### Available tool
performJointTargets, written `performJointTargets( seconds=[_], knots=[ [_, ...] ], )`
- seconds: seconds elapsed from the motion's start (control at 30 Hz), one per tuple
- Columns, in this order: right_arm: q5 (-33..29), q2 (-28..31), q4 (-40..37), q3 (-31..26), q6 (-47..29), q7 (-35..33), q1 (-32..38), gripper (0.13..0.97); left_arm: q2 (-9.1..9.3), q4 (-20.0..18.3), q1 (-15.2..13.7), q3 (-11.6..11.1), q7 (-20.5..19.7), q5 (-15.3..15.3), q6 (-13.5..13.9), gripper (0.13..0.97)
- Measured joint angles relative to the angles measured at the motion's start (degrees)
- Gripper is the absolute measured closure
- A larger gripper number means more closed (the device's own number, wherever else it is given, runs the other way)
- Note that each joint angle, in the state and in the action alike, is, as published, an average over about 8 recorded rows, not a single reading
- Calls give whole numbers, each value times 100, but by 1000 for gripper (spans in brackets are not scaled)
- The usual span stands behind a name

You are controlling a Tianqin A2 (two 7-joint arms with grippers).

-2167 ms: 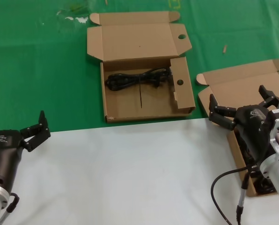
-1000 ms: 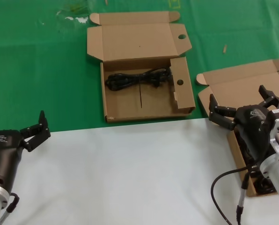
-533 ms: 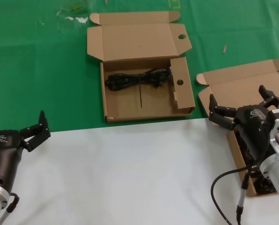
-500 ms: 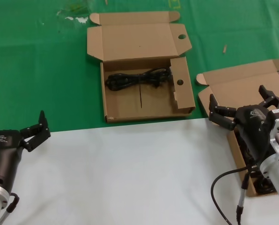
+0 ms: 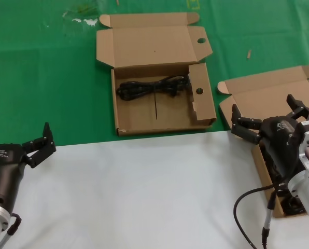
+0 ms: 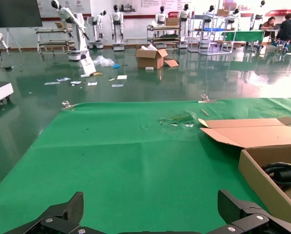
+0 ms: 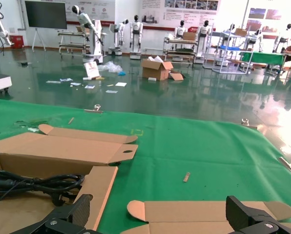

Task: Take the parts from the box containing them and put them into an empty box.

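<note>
The box with round holes in its flaps lies open at the middle back and holds one black cable bundle. The plain-lidded box lies open at the right; dark cables show inside it, mostly hidden by my right arm. My right gripper is open and empty above this box's near-left part. My left gripper is open and empty at the near left over the white surface. The right wrist view shows the plain lid and the cable. The left wrist view shows the holed box's wall.
A green cloth covers the back of the table; a white surface covers the front. A black cord hangs by my right arm. Small scraps lie on the cloth.
</note>
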Motion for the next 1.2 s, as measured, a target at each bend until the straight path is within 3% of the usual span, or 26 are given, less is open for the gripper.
performJointTargets(
  seconds=[1.2],
  knots=[
    [0, 0, 0, 0, 0, 0, 0, 129, 0, 0, 0, 0, 0, 0, 0, 132]
  ],
)
